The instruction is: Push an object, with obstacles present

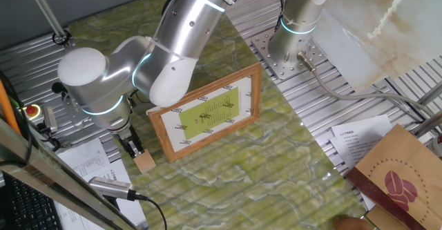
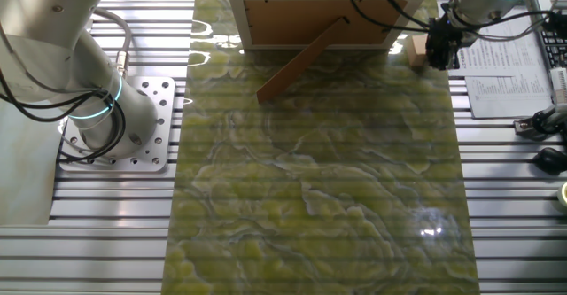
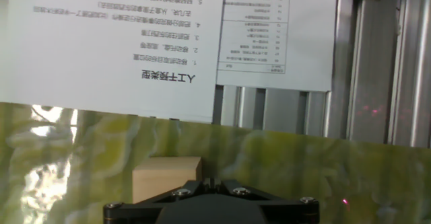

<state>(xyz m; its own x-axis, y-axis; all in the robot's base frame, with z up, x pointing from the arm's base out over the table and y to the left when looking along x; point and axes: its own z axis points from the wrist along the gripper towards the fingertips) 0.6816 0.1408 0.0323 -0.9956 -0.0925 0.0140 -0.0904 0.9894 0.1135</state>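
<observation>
The object, a small light-brown wooden cube (image 1: pixel 145 162) (image 2: pixel 416 49) (image 3: pixel 165 177), rests on the green marbled mat near its edge. My gripper (image 1: pixel 136 149) (image 2: pixel 438 56) (image 3: pixel 209 182) is shut with nothing between its fingers. Its tips are low at the cube's side, touching or nearly touching it. The obstacle, a picture frame (image 1: pixel 207 112) (image 2: pixel 314 20) with a light wood border and a yellow-green sheet, stands propped on its back strut right beside the cube.
Printed papers (image 3: pixel 114 42) (image 1: pixel 90 161) lie on the slatted table beyond the mat's edge. A brown coffee-bean paper bag (image 1: pixel 400 181) sits at the near right corner. The arm's base plate (image 2: pixel 133 127) is bolted beside the mat. A cabled tool (image 1: pixel 110 186) lies near the papers.
</observation>
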